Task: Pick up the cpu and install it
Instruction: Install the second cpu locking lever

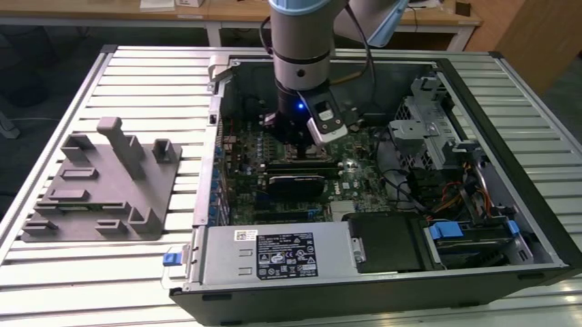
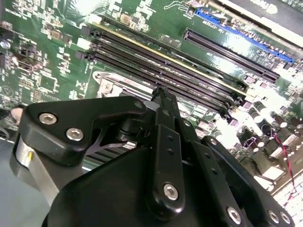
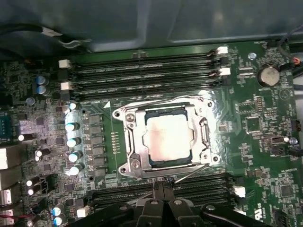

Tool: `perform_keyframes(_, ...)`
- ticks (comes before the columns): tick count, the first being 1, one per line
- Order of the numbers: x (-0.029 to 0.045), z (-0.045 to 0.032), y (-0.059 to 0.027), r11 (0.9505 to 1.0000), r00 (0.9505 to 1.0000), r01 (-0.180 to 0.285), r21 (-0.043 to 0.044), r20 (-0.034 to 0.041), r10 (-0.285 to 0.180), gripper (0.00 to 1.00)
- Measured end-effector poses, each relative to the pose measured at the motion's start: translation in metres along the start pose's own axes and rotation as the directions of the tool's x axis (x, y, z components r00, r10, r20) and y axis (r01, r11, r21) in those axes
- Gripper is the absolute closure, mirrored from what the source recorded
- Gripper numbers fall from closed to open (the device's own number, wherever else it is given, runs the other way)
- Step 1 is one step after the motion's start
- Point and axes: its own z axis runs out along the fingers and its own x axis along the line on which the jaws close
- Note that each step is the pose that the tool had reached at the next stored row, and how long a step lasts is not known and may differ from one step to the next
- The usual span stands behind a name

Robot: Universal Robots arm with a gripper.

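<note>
In the first wrist view the cpu (image 3: 166, 139), a small square chip with a pale silver top, lies flat in the metal socket frame (image 3: 130, 142) on the green motherboard (image 3: 265, 137). My gripper (image 3: 163, 184) is beside the socket's edge, apart from the chip, its two black fingers pressed together with nothing between them. The second wrist view looks along the shut gripper (image 2: 161, 94) down to the memory slots (image 2: 189, 71). In the exterior view the gripper (image 1: 293, 139) hangs low inside the open computer case (image 1: 509, 82), over the board.
Empty memory slots (image 3: 142, 71) run on both sides of the socket, with upright capacitors (image 3: 72, 142) nearby. The case holds a power supply (image 1: 272, 252), a drive cage (image 1: 427, 129) and loose cables (image 1: 454, 197). A grey fixture (image 1: 100, 184) lies on the slatted table at the exterior view's left.
</note>
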Motion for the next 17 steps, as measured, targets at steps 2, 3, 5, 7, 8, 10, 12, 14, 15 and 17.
perform_keyframes(2,0.0013,0.0014,-0.0004,0.9999,0.9999,0.016,-0.0038,-0.0007,-0.016,0.89)
perform_keyframes(3,0.0019,0.0021,-0.0005,0.9997,0.9997,0.025,-0.0061,-0.0011,-0.025,0.89)
perform_keyframes(5,0.0031,0.0037,-0.0008,0.9989,0.9990,0.045,-0.0118,-0.0020,-0.045,0.89)
perform_keyframes(7,0.0046,0.0052,-0.0012,0.9980,0.9981,0.061,-0.0196,-0.0031,-0.061,0.89)
perform_keyframes(8,0.0054,0.0060,-0.0014,0.9974,0.9977,0.067,-0.0236,-0.0033,-0.068,0.89)
perform_keyframes(10,0.0070,0.0072,-0.0020,0.9964,0.9969,0.079,-0.0299,-0.0038,-0.079,0.89)
perform_keyframes(12,0.0085,0.0082,-0.0032,0.9955,0.9961,0.088,-0.0363,-0.0042,-0.088,0.89)
perform_keyframes(14,0.0099,0.0090,-0.0049,0.9948,0.9956,0.093,-0.0419,-0.0045,-0.093,0.89)
perform_keyframes(15,0.0106,0.0093,-0.0059,0.9945,0.9954,0.095,-0.0440,-0.0046,-0.095,0.89)
perform_keyframes(17,0.0119,0.0098,-0.0082,0.9939,0.9950,0.099,-0.0476,-0.0047,-0.100,0.89)
